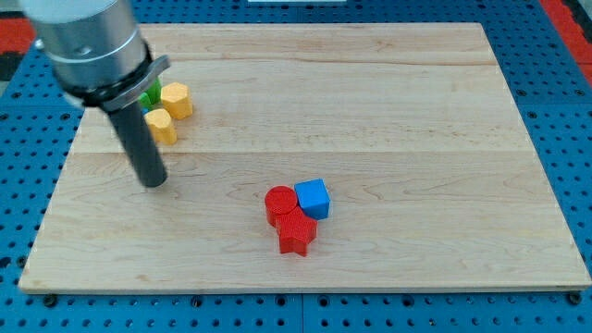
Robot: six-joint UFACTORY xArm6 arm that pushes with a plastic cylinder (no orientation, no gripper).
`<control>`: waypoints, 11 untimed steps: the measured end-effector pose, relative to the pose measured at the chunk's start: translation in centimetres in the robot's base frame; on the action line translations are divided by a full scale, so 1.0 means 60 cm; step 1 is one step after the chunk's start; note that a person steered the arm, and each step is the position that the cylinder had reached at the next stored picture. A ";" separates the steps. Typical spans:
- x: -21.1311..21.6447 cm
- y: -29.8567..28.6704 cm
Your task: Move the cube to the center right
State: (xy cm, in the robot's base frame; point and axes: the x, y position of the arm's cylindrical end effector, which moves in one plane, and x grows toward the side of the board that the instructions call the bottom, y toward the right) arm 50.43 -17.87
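The blue cube [314,198] sits a little below the board's middle, touching a red cylinder [279,203] on its left and a red star-like block [296,232] just below. My tip [154,181] rests on the board at the view's left, well to the left of the blue cube and apart from it. It is just below two yellow blocks [177,99] [162,125]. A green block [151,94] is partly hidden behind the arm.
The wooden board [416,111] lies on a blue pegboard surface [569,111]. The arm's grey body [88,42] covers the top left corner of the board.
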 end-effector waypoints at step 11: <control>-0.124 0.476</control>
State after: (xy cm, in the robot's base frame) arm 43.00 10.70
